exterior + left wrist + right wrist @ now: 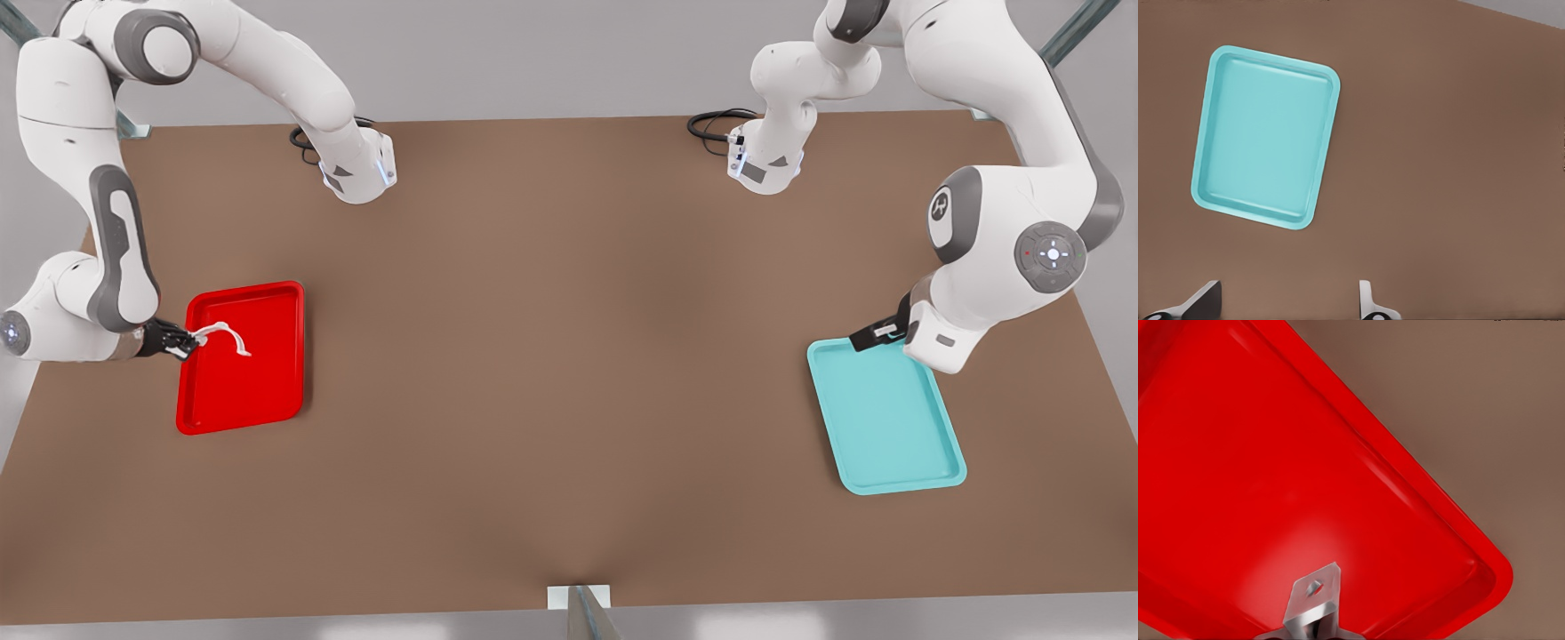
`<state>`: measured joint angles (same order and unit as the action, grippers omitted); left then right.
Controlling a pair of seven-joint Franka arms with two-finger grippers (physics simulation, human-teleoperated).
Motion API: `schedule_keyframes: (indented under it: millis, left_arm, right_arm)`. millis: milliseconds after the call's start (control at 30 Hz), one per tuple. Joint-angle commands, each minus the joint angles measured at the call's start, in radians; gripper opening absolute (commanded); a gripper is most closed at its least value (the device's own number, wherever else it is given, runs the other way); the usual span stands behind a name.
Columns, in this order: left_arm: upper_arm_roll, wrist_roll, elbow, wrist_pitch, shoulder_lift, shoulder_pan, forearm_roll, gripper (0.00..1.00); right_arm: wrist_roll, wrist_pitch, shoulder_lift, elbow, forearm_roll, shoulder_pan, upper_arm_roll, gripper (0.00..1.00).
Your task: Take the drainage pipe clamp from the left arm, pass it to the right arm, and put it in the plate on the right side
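Observation:
The white drainage pipe clamp [227, 335] hangs over the far-left part of the red plate [267, 391], at the front view's left. My right gripper [182, 342] is shut on one end of it, at the plate's left rim. In the right wrist view, the clamp's flat tab with a hole [1315, 595] sticks out over the plate's floor [1271, 453]. Whether the clamp touches the plate I cannot tell. My left gripper [876, 333] waits open at the far corner of the teal tray [889, 427], its fingertips [1205, 300] spread wide with nothing between them.
The teal tray [1265, 133] lies at the front view's right on the brown table [569, 356]. Black cables [716, 124] sit by the arm bases at the back. A small white bracket [578, 597] marks the table's front edge.

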<state>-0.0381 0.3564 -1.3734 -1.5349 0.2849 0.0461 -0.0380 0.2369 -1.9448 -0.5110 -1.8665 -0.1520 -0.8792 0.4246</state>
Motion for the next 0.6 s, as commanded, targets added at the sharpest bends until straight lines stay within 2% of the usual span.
schedule_keyframes:
  millis: [0, 100, 133, 233, 267, 300, 333, 400, 467, 533, 567]
  left_arm:
    - [0.000, -0.336, 0.000, -0.014, -0.001, 0.000, -0.002, 1.00]
    - [0.001, -0.333, 0.000, -0.041, 0.005, 0.000, 0.001, 1.00]
    - [0.001, -0.330, 0.000, -0.041, 0.013, 0.000, 0.003, 1.00]
    - [0.000, -0.329, 0.000, -0.039, 0.011, -0.002, 0.004, 1.00]
    - [0.000, -0.329, 0.000, -0.039, 0.011, -0.002, 0.004, 1.00]
    - [0.000, -0.332, 0.000, -0.039, 0.010, -0.002, 0.004, 1.00]
    - [0.000, -0.333, 0.000, -0.039, 0.010, -0.002, 0.003, 1.00]
    - [-0.002, -0.333, 0.000, -0.039, 0.008, -0.002, 0.001, 1.00]
    - [-0.002, -0.333, 0.000, -0.039, 0.008, 0.004, 0.003, 1.00]
    - [-0.002, -0.335, 0.000, -0.039, 0.011, 0.006, 0.001, 1.00]
    - [-0.002, -0.335, 0.000, -0.039, 0.011, 0.006, 0.001, 1.00]
  right_arm:
    - [-0.404, -0.123, -0.037, 0.000, -0.011, -0.003, 0.000, 0.21]
    - [-0.404, -0.169, -0.083, 0.000, -0.024, 0.003, 0.000, 0.21]
    - [-0.404, -0.171, -0.083, 0.000, -0.067, 0.012, 0.000, 1.00]
    - [-0.404, -0.148, -0.066, 0.007, -0.081, 0.011, 0.005, 1.00]
    - [-0.404, -0.118, -0.028, 0.010, -0.081, -0.006, 0.031, 1.00]
    - [-0.401, -0.063, 0.035, 0.046, -0.081, -0.043, 0.111, 1.00]
    - [-0.386, 0.050, 0.083, 0.139, -0.075, -0.092, 0.233, 1.00]
    - [-0.387, 0.213, 0.115, 0.355, -0.080, -0.083, 0.370, 1.00]
    - [-0.389, 0.264, 0.115, 0.454, -0.087, -0.080, 0.473, 1.00]
    - [-0.387, 0.329, 0.127, 0.461, -0.103, -0.087, 0.577, 1.00]
    - [-0.378, 0.403, 0.155, 0.538, -0.113, -0.048, 0.571, 1.00]
